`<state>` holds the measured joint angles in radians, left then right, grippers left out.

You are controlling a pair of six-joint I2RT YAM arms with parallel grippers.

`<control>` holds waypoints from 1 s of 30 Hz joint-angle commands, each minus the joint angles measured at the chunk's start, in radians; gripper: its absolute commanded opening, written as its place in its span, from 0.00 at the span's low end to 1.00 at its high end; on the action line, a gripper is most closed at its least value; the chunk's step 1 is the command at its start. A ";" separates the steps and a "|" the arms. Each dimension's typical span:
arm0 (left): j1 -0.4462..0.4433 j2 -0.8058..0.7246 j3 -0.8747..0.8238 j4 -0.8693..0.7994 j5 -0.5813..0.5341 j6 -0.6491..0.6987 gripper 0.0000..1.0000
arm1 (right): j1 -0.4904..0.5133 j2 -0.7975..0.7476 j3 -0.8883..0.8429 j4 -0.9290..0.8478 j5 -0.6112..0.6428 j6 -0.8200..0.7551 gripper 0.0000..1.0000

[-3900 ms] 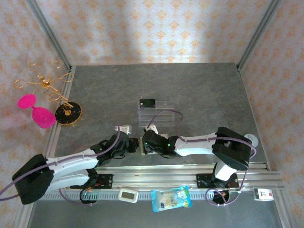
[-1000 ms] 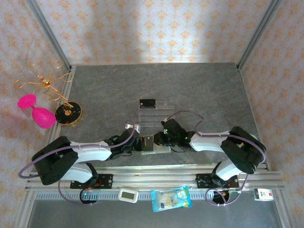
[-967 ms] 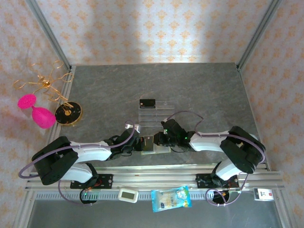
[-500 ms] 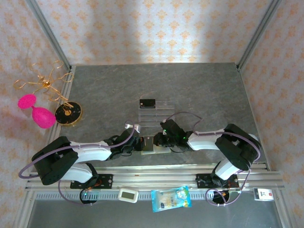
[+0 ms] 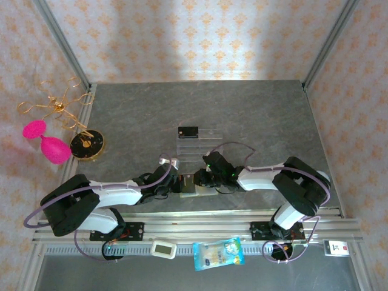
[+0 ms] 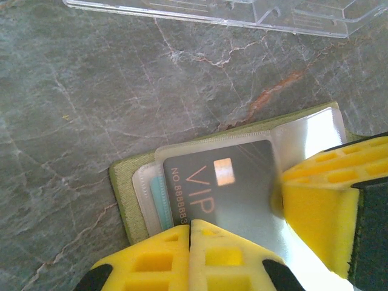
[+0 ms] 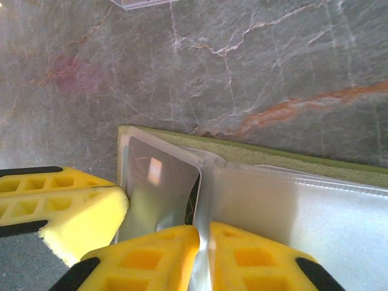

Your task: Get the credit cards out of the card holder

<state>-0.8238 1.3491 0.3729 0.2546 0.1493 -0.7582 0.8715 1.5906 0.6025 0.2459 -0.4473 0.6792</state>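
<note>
Looks barely begun. Presses the closed left gripper onto the open card holder at the table's near middle. Shows both credit cards (dark over teal) pocketed. Straddles the clear sleeve's edge with the part-open right gripper. Leaves every extraction undone.

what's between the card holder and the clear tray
Nothing: in the left wrist view, bare marble table separates the card holder from the clear tray.

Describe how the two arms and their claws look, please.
The left arm and right arm have white links, black joint housings and looping purple-grey cables. The left claw and right claw have blocky yellow fingers with rectangular hollows and black backing.
</note>
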 commanded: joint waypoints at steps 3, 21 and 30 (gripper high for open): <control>-0.007 0.009 -0.022 -0.019 0.029 0.010 0.00 | 0.030 0.024 0.018 0.020 -0.029 -0.021 0.24; -0.003 -0.013 -0.045 -0.020 0.021 -0.001 0.00 | 0.037 -0.008 0.018 -0.129 0.093 -0.037 0.00; 0.017 -0.012 -0.068 0.015 0.045 -0.006 0.00 | 0.018 -0.111 -0.049 -0.179 0.160 -0.021 0.00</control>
<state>-0.8131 1.3342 0.3347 0.3080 0.1745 -0.7620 0.8955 1.5063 0.5861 0.1455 -0.3466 0.6548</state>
